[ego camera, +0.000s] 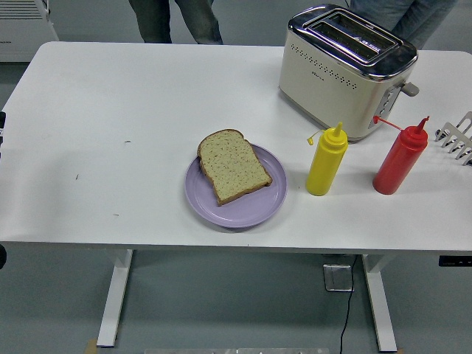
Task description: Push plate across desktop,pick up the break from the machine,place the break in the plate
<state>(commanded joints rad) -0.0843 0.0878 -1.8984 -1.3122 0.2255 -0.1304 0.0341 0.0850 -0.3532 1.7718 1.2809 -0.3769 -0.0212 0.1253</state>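
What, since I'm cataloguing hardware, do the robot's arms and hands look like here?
Little shows. The right hand appears at the picture's right edge as several slim, silvery-grey, jointed fingers; its arm is out of frame. Of the left arm only a thin black sliver shows at the left edge, too little to describe. No cables or markings are visible.
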